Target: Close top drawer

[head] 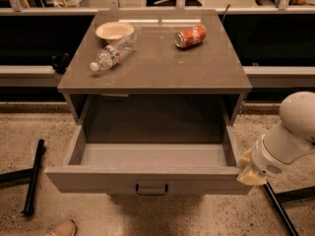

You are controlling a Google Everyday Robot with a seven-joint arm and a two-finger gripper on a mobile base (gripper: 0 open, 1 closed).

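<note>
The top drawer (147, 180) of the grey-taupe cabinet is pulled far out toward me and is empty inside. Its flat front faces down-front with a small dark loop handle (151, 189) at centre. My gripper (246, 170) is at the right end of the drawer front, by the front right corner, at the tip of the white arm (290, 136) that comes in from the right. Its fingertips are pale and sit against the drawer's corner. The lower drawers are hidden under the open one.
On the cabinet top (197, 68) lie a clear plastic bottle (112, 53), a beige bowl (114, 31) and a red can (190, 36) on its side. Black stand legs (32, 178) lie on the speckled floor at left; another bar (275, 208) at right. A shoe tip (61, 228) shows bottom left.
</note>
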